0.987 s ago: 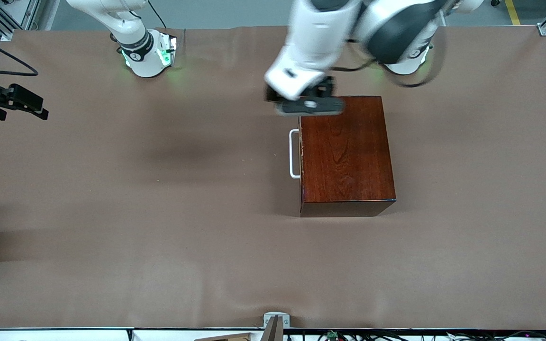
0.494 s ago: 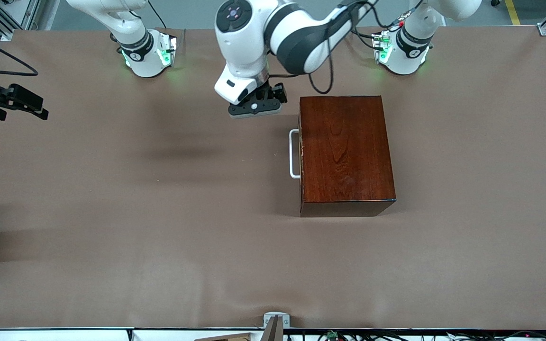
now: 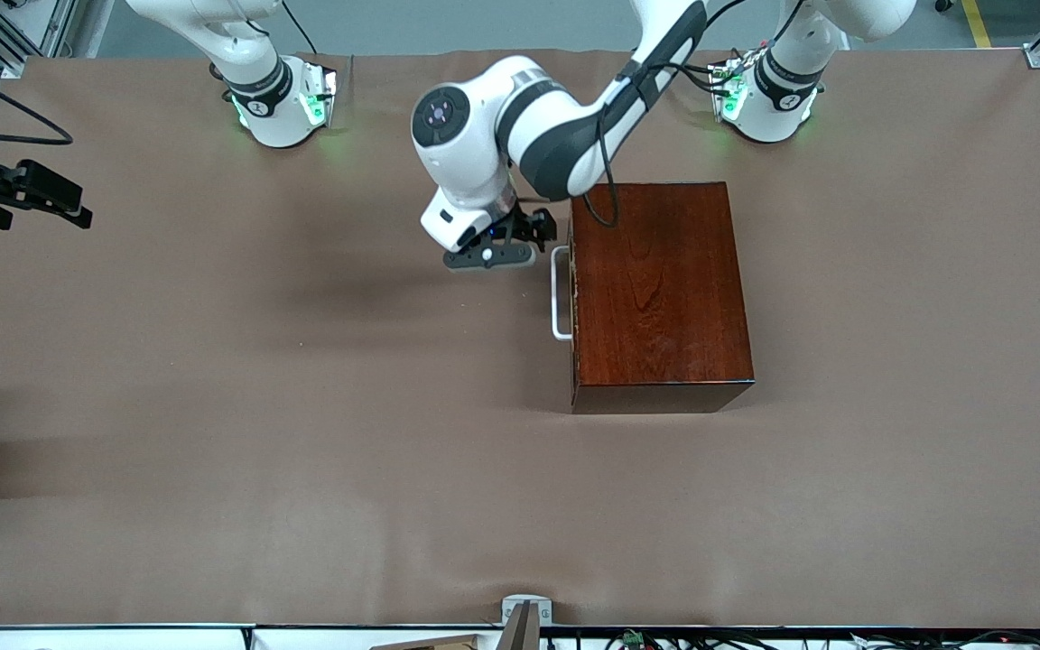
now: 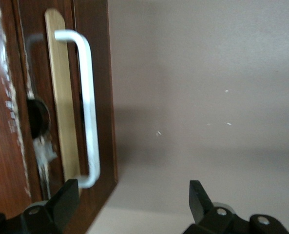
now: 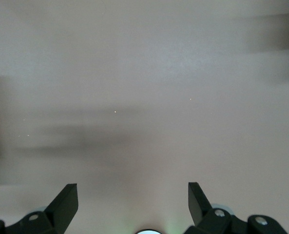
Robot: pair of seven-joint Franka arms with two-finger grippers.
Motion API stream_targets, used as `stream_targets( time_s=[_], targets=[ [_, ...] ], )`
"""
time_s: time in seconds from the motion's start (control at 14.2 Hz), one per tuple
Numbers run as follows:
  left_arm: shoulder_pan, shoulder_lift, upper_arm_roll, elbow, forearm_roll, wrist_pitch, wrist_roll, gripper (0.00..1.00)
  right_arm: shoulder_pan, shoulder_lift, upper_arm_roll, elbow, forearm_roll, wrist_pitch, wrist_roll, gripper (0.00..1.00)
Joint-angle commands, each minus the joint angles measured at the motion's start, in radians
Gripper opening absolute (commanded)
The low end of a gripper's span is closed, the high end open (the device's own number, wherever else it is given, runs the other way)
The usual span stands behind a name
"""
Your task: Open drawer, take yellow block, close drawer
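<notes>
The dark reddish-brown wooden box [image 3: 660,298] stands on the table toward the left arm's end. Its drawer [image 4: 61,97] is pushed fully in, and the white loop handle [image 3: 560,293] [image 4: 88,107] faces the right arm's end. The yellow block is hidden. My left gripper [image 3: 491,255] [image 4: 133,190] hangs open over the table in front of the drawer, by the handle's end farther from the front camera, with nothing held. One of its fingertips [image 4: 66,195] shows close to that end. My right gripper [image 5: 133,192] is open over bare table and waits, at the edge of the front view.
A black device [image 3: 23,194] juts in at the table's edge at the right arm's end. A small metal bracket [image 3: 524,614] sits at the edge nearest the front camera. Brown table covering [image 3: 303,406] spreads in front of the drawer.
The left arm swung off the box's corner out in front of the drawer, then came closer to the handle. The drawer and the right arm have not moved.
</notes>
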Motion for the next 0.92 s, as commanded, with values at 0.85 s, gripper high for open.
stream_targets(
  time_s=[0.85],
  targets=[
    [0.034, 0.104, 0.01, 0.013, 0.05, 0.085, 0.124, 1.0, -0.02, 0.009, 0.012, 0.019, 0.013, -0.011, -0.012, 1.0]
  ],
)
